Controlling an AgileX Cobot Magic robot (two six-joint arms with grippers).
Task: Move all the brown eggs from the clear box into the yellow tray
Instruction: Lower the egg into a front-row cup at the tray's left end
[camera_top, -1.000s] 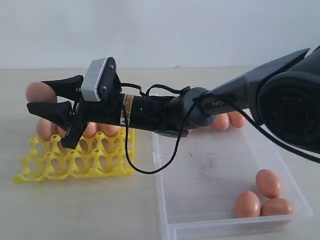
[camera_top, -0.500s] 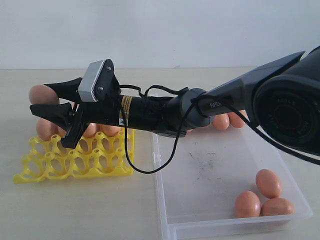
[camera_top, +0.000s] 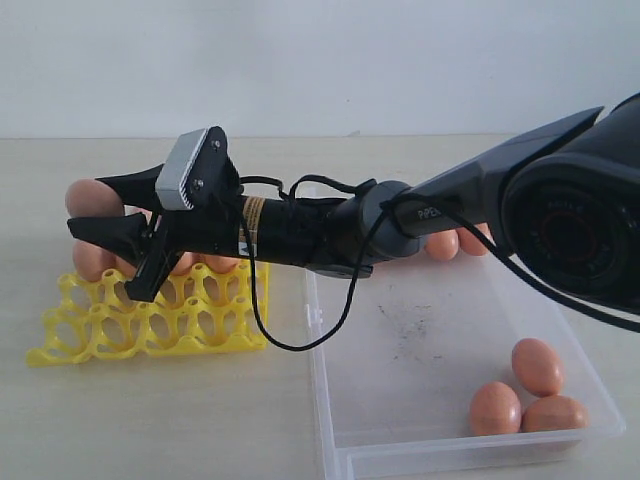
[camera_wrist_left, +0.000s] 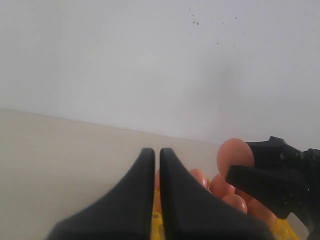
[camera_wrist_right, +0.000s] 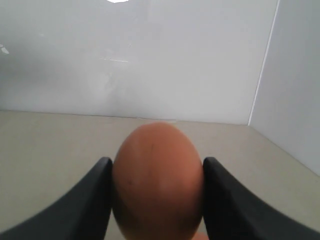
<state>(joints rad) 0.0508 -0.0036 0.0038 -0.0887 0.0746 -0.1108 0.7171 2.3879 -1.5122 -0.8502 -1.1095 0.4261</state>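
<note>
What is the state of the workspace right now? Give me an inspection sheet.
Surface: beige table.
Job's things: yellow tray has brown eggs in its far row, count hidden. The clear box, floor scuffed, holds three eggs at the near right corner and at least three eggs toward the far wall, some partly hidden.
Clutter: nothing seen.
Grippers: right gripper jaws closed on the held egg above the tray. Left gripper jaws shut, empty.
Cables: black cable hangs in a loop from the right arm.
Surroundings: white wall.

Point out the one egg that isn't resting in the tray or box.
The egg held in the right gripper above the tray; all others sit in tray or box.
</note>
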